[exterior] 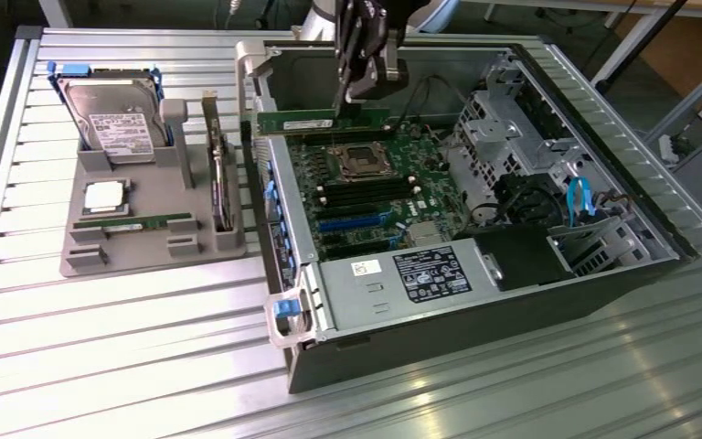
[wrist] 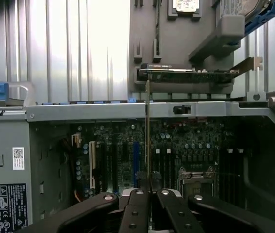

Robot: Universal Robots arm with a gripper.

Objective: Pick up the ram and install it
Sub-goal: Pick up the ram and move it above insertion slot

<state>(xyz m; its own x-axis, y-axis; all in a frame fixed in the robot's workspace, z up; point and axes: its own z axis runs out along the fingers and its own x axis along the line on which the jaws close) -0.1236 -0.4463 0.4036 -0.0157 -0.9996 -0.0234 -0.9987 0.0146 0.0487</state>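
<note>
Ribbed aluminium desk (exterior: 143,347) all the way across, and on it an open computer case (exterior: 485,306) lying on its side with the motherboard (exterior: 382,197) facing up. On the exterior view's left sits a grey parts tray (exterior: 83,261). It carries the hard drive (exterior: 113,123), the square processor chip (exterior: 105,195), a spare green stick (exterior: 143,222) standing upright in its groove, and an expansion card (exterior: 219,183) standing on edge. Now to the action: the hand (exterior: 367,91) hangs over the far part of the case, pressed together on the ram (exterior: 321,120), pinching it partway along its length. The stick juts out level toward the exterior view's left, above the board and just beyond the processor socket (exterior: 360,162), touching nothing below. From the wrist view the ram (wrist: 147,126) is a thin edge-on line running straight out from between the black fingers (wrist: 132,208). The hand (wrist: 148,193) is clamped flat on both faces, which looks meant to keep the board from twisting and to leave its contact edge free. The dark slots (exterior: 357,192) beside the socket lie nearer the camera than the stick, so by my read it is lifted and carried in, not seated.
</note>
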